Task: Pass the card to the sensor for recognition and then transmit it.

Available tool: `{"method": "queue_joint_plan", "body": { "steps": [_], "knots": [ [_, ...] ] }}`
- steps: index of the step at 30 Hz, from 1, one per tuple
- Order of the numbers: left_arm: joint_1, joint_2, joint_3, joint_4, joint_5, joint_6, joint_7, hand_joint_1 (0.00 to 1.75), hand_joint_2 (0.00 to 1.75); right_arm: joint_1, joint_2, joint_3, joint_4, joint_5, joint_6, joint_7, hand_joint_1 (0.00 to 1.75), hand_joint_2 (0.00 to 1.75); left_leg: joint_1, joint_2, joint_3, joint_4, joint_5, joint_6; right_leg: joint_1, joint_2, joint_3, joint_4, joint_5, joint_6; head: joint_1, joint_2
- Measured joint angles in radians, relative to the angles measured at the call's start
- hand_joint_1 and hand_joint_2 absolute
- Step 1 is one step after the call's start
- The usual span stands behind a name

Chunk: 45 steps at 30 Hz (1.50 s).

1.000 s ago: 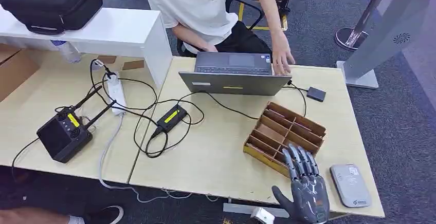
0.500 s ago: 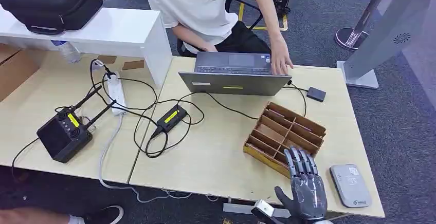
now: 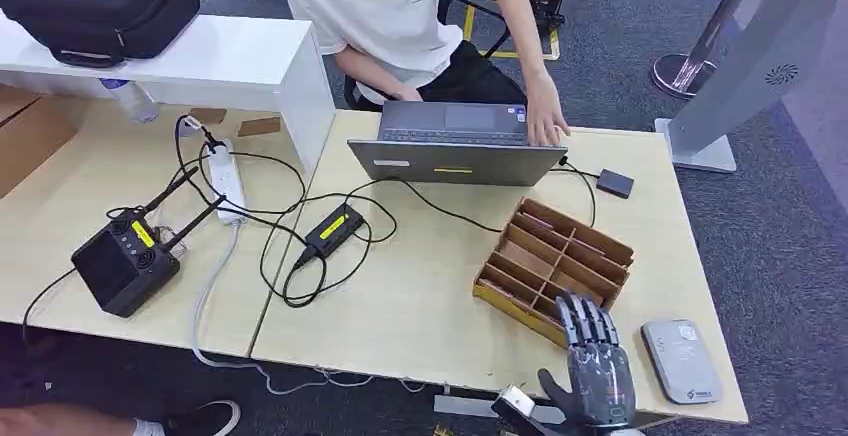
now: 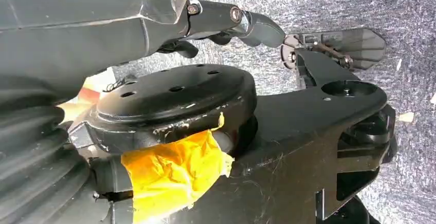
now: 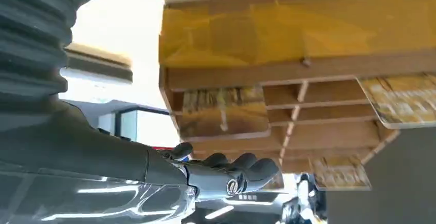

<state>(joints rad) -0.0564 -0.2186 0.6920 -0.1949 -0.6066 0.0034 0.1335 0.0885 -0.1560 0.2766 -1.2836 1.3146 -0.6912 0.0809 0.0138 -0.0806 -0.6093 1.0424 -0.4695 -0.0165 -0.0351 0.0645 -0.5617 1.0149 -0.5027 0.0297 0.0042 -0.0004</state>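
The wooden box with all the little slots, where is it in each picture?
Head view: the wooden box lies on the table, right of the middle, with the right robot hand at its near edge.
Right wrist view: the wooden box stretches across the middle of the picture.
Left wrist view: it is not in this picture.
Shared landmark: the right robot hand.

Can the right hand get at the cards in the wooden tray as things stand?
Probably yes. The right hand, open and holding nothing, hovers at the near edge of the wooden tray, fingers pointing into it. The cards stand in open-topped slots with nothing between.
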Motion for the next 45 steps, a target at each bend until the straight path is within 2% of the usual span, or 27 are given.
{"method": "queue_joint_plan", "body": {
  "steps": [22,32,39,42,45],
  "knots": [
    [-0.001,0.0,0.0,0.0,-0.005,0.005,0.003,0.0,1.75,-0.004,0.023,-0.06,0.064,-0.002,-0.006,-0.024,0.0,1.75,0.0,0.0,0.0,0.0,0.0,0.0,0.0,0.0,0.0,0.0,0.0,0.0,0.0,0.0],
    [-0.001,0.0,0.0,0.0,-0.014,0.006,0.005,0.0,1.75,0.013,0.031,-0.13,0.038,-0.021,-0.006,-0.071,0.0,1.75,0.0,0.0,0.0,0.0,0.0,0.0,0.0,0.0,0.0,0.0,0.0,0.0,0.0,0.0],
    [-0.001,0.0,0.0,0.0,-0.014,0.006,0.005,0.0,1.75,0.019,0.034,-0.141,0.029,-0.022,-0.006,-0.074,0.0,1.75,0.0,0.0,0.0,0.0,0.0,0.0,0.0,0.0,0.0,0.0,0.0,0.0,0.0,0.0],
    [-0.001,0.0,0.0,0.0,-0.015,0.008,0.005,0.0,1.75,0.022,0.04,-0.145,0.005,-0.042,-0.006,-0.106,0.0,1.75,0.0,0.0,0.0,0.0,0.0,0.0,0.0,0.0,0.0,0.0,0.0,0.0,0.0,0.0],
    [-0.002,0.0,0.0,0.0,-0.018,0.009,0.006,0.0,1.75,0.02,0.046,-0.145,-0.016,-0.043,-0.006,-0.099,0.0,1.75,0.0,0.0,0.0,0.0,0.0,0.0,0.0,0.0,0.0,0.0,0.0,0.0,0.0,0.0]
  ]
}}
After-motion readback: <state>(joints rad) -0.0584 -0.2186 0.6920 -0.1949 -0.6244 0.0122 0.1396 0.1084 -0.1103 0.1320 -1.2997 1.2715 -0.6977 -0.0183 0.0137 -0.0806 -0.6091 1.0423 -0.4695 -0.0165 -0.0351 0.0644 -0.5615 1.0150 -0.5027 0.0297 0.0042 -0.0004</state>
